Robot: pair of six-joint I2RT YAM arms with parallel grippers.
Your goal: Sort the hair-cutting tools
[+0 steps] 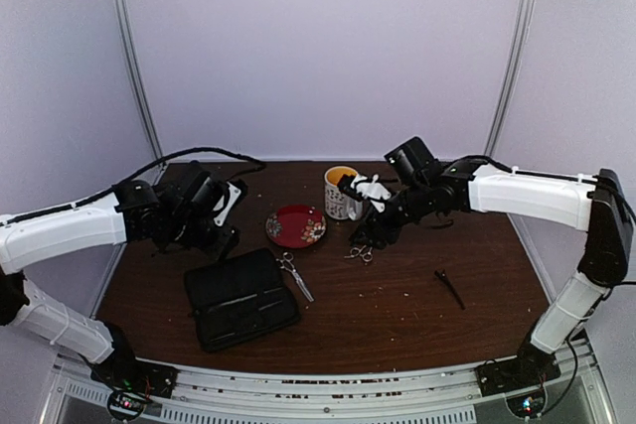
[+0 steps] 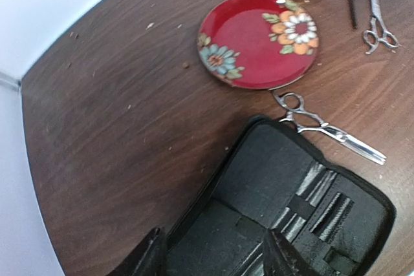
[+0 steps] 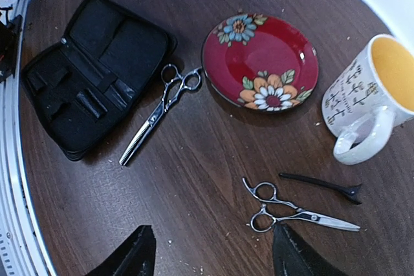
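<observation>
Silver thinning scissors point(image 1: 294, 273) point(image 2: 326, 130) point(image 3: 158, 113) lie on the table against the right edge of the open black case point(image 1: 240, 297) point(image 2: 284, 218) point(image 3: 90, 72). A second pair of silver scissors point(image 1: 360, 253) point(image 2: 377, 21) point(image 3: 291, 210) lies near the mug, with a black clip point(image 3: 320, 185) point(image 2: 351, 1) beside it. Another black clip point(image 1: 449, 288) lies alone at the right. My left gripper point(image 1: 221, 235) point(image 2: 217, 263) hangs open over the case's far left corner, holding nothing. My right gripper point(image 1: 366, 235) point(image 3: 213, 256) is open above the table, one fingertip point(image 3: 294, 256) just beside the second scissors' ring handles.
A red flowered saucer point(image 1: 296, 225) point(image 2: 249, 30) point(image 3: 259, 56) sits at mid-table between the arms. A white mug with a yellow inside point(image 1: 340, 191) point(image 3: 369, 95) stands behind the right gripper. White walls close in the back and sides.
</observation>
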